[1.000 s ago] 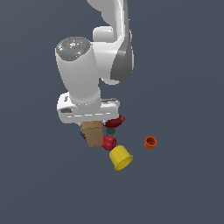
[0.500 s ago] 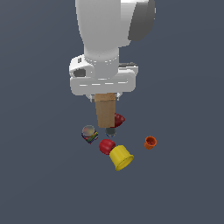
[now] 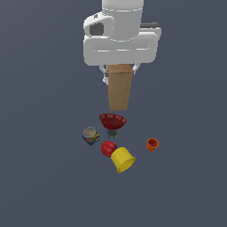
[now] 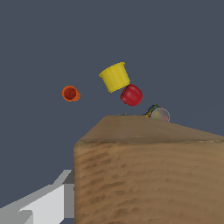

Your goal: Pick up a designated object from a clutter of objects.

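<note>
One tan-brown box (image 3: 120, 87) hangs clamped in the gripper (image 3: 119, 74), clear above the dark red bowl (image 3: 112, 120) and yellow cup (image 3: 122, 159); advise a steady vertical lift, grip unslackened

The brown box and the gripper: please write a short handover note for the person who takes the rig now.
Gripper: shut on the brown box, which hangs upright, clear of the floor.
Below it on the floor: dark red bowl, red ball, yellow cup on its side, small orange cup apart toward the exterior view's right, multicoloured round piece.
Done: grasp and lift.
Left: probably only to keep the hold steady; nothing else seems to need moving.
</note>
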